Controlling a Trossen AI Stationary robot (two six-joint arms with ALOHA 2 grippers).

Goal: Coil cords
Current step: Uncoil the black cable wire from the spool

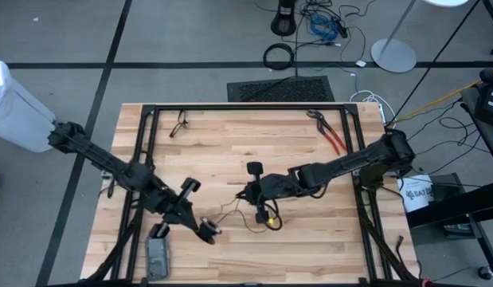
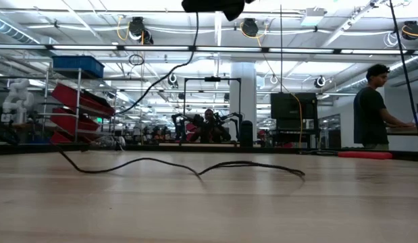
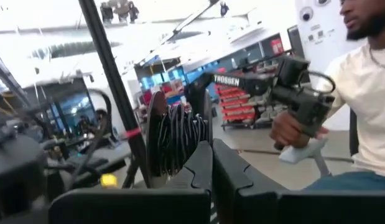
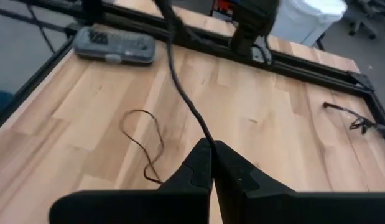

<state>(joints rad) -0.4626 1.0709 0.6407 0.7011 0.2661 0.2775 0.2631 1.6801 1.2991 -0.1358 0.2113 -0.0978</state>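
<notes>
Nearest, the thin black cord lies partly slack mid-table, partly wound at the left gripper. Left gripper, fingers pressed together, hovers near its left end; right gripper pinches the cord. Coiling looks well under way; more looping comes next.

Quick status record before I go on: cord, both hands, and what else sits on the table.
cord: thin black cord, part lying loose on the wooden table, one stretch rising to the right hand
right hand: shut on the cord, over mid-table
left hand: shut, a wound bundle of the cord at its fingers, over the front-left of the table
coiling: partly coiled; many turns bundled at the left hand, the rest loose
other items: red-handled pliers at back right; grey flat device at front left
</notes>
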